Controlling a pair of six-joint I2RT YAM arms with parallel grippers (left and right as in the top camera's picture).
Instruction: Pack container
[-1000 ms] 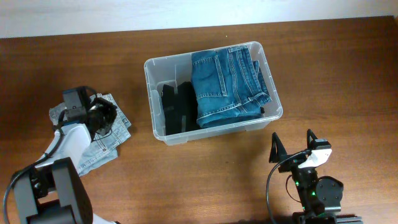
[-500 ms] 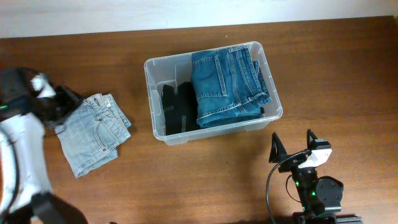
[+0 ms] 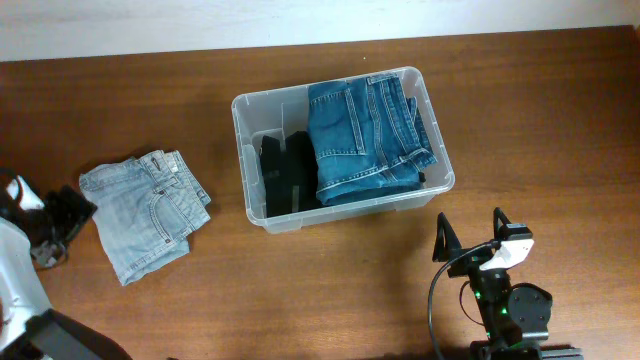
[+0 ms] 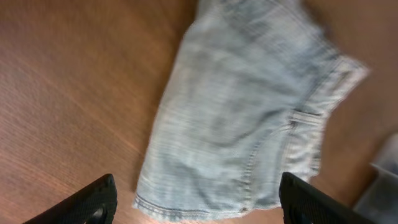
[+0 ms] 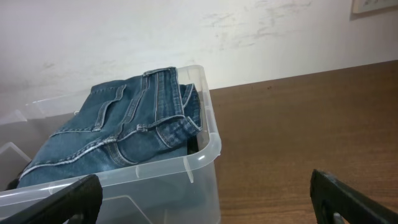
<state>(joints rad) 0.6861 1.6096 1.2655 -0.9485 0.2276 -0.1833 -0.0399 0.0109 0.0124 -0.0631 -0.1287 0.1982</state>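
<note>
The container (image 3: 240,150) is a clear bin at the table's middle, seen close in the right wrist view (image 5: 208,146). Folded dark blue jeans (image 3: 365,135) fill its right side, and their top (image 5: 118,127) rises just above the rim. A black garment (image 3: 285,175) lies in its left side. Light blue denim shorts (image 3: 145,210) lie flat on the table left of it. My left gripper (image 3: 70,215) is at the table's left edge, open and empty. It hovers off the shorts' (image 4: 249,118) hem, as the left wrist view (image 4: 199,205) shows. My right gripper (image 3: 470,232) stands open and empty in front of the container's near right corner (image 5: 205,202).
Brown wooden table (image 3: 560,120) with a pale wall (image 5: 186,31) behind it. The left arm's white link (image 3: 20,270) sits at the lower left corner. The right arm's base (image 3: 510,310) is at the bottom edge.
My left gripper opened, let go of the light shorts and drew back to the left and toward the table's near edge. The shorts now lie folded flat. The right arm has not moved.
</note>
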